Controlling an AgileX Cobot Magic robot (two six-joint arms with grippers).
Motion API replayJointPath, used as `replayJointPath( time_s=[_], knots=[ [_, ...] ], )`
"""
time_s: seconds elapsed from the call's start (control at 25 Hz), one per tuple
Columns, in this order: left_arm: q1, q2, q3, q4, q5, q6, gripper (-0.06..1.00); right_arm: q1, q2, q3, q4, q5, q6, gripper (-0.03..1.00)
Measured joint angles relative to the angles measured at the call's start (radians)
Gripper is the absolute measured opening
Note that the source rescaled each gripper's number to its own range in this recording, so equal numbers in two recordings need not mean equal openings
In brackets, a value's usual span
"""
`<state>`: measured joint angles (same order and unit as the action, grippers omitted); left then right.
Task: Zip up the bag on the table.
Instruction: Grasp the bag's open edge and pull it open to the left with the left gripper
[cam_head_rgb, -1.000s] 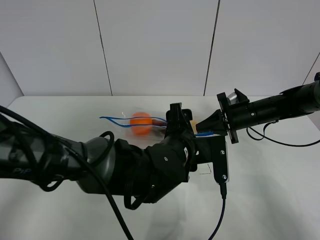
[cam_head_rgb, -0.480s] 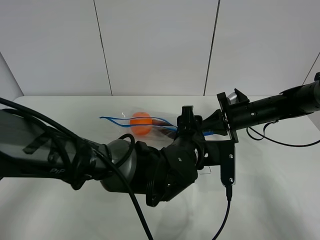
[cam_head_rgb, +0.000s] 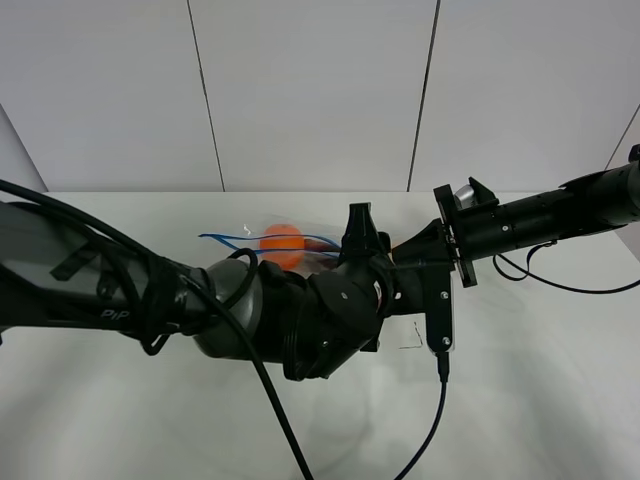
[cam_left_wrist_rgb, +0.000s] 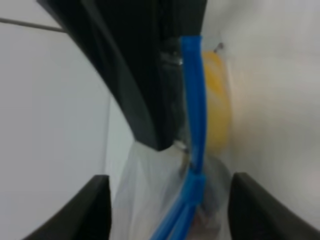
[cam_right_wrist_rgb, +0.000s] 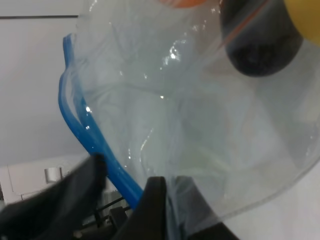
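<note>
Found left gripper (cam_left_wrist_rgb: 169, 200) shifted back leftward along strip (cam_left_wrist_rgb: 194, 110), jaws apart, straddling without pinching. Found right gripper (cam_right_wrist_rgb: 127, 192) clamped on bag (cam_head_rgb: 283, 245) end, mid-table (cam_head_rgb: 540, 380). Judged far end unsealed: zipping incomplete.

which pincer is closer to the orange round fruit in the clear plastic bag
Left. The left pincer sits over the blue zipper strip just beside the yellow fruit; the right pincer grips the end of the clear plastic bag, beyond the left one.
</note>
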<state>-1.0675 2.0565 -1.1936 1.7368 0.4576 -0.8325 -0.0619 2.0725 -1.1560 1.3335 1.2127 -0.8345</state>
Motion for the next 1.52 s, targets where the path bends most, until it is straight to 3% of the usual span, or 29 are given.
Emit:
replayJointPath(
  time_s=[0.12, 0.4, 0.64, 0.96, 1.2, 1.52],
  knots=[
    [0.000, 0.000, 0.000, 0.000, -0.016, 0.011, 0.46, 0.000, 0.000, 0.000, -0.001, 0.000, 0.000, 0.00],
    [-0.016, 0.000, 0.000, 0.001, -0.013, 0.019, 0.40, 0.000, 0.000, 0.000, -0.001, 0.000, 0.000, 0.00],
    [-0.016, 0.000, 0.000, 0.001, -0.007, 0.042, 0.19, 0.000, 0.000, 0.000, -0.001, 0.000, 0.000, 0.00],
    [-0.016, 0.000, 0.000, 0.001, -0.016, 0.072, 0.14, 0.000, 0.000, 0.000, -0.001, 0.000, 0.000, 0.00],
    [-0.016, 0.000, 0.000, 0.001, -0.016, 0.075, 0.00, 0.000, 0.000, 0.000, -0.001, 0.000, 0.000, 0.00],
    [-0.016, 0.000, 0.000, 0.001, -0.016, 0.075, 0.00, 0.000, 0.000, 0.000, -0.001, 0.000, 0.000, 0.00]
  ],
)
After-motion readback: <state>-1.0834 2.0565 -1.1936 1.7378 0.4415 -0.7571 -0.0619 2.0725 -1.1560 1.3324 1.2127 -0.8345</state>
